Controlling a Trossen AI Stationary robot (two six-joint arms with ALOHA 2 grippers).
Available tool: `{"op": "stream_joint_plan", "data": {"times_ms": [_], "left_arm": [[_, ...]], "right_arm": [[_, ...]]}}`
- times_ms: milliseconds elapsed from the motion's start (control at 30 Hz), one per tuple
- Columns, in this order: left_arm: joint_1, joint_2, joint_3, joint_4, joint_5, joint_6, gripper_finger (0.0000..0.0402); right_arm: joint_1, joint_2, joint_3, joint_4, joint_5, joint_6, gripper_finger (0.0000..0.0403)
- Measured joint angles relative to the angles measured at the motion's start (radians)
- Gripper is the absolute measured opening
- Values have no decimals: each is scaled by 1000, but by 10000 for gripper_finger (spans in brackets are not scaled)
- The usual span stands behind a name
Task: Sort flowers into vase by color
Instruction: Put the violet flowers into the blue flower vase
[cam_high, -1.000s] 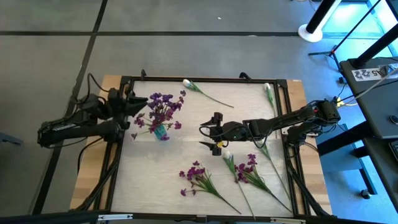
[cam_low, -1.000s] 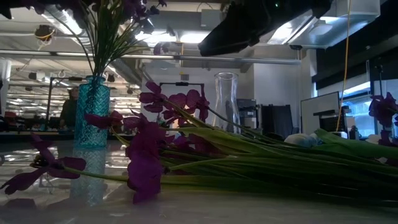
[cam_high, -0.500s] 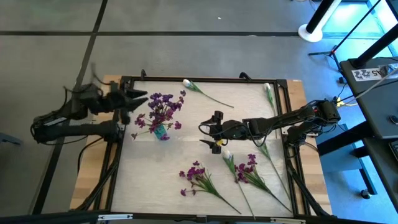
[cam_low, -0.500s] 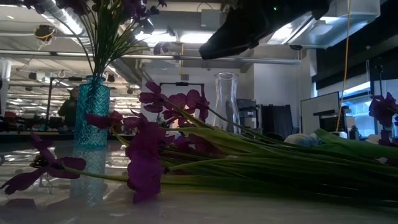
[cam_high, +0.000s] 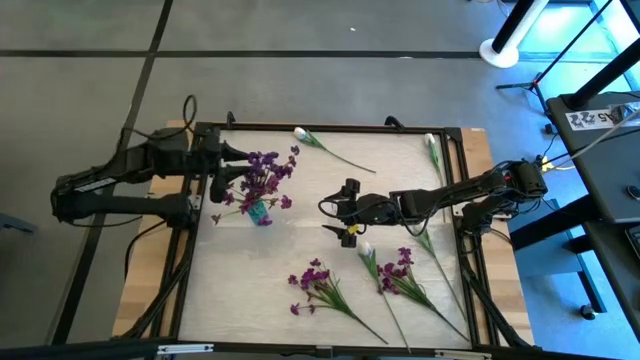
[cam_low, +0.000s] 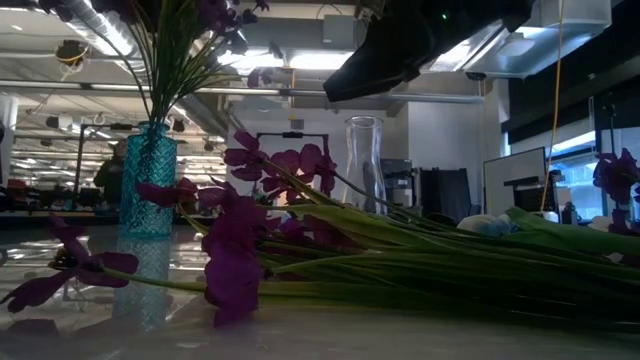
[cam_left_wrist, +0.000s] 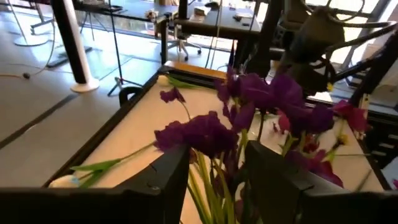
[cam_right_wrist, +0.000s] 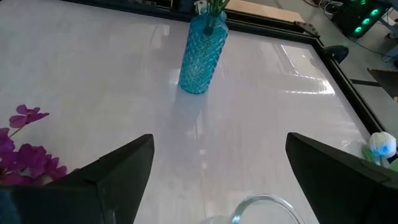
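A blue vase (cam_high: 258, 211) (cam_low: 148, 178) (cam_right_wrist: 202, 55) stands on the table's left half and holds purple blossoms (cam_high: 262, 170). My left gripper (cam_high: 232, 158) (cam_left_wrist: 217, 155) is open at blossom height, a finger on either side of the purple heads (cam_left_wrist: 202, 132) and stems. My right gripper (cam_high: 325, 218) (cam_right_wrist: 219, 142) hangs open mid-table, above a clear vase (cam_low: 365, 165) (cam_right_wrist: 264, 208). Two purple bunches (cam_high: 320, 285) (cam_high: 400, 270) and white tulips (cam_high: 300, 133) (cam_high: 430, 142) (cam_high: 365, 250) lie flat on the table. My left gripper's fingers (cam_left_wrist: 171, 177) stand level, from the table's left side, around the blossoms and upper stems (cam_left_wrist: 214, 186) that stick out of the blue vase. Whether a finger touches them, I cannot tell.
A black frame (cam_high: 330, 127) edges the white table. Bare table lies between the blue vase and the near edge (cam_high: 240, 290). In the low view, green stems (cam_low: 450, 270) lie across the foreground. A person (cam_low: 112, 175) stands far behind the table.
My left arm has pushed its gripper a little right, up to the purple blossoms in the blue vase. The right arm and the flowers on the table have stayed put.
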Motion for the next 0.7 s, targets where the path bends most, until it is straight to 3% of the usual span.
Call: {"op": "stream_joint_plan", "data": {"times_ms": [433,700], "left_arm": [[-55,18,-31,-44,16,-23,133],[-55,16,-87,-44,14,-31,15]], "right_arm": [[0,0,0,0,0,0,363],[0,0,0,-3,0,0,363]]}}
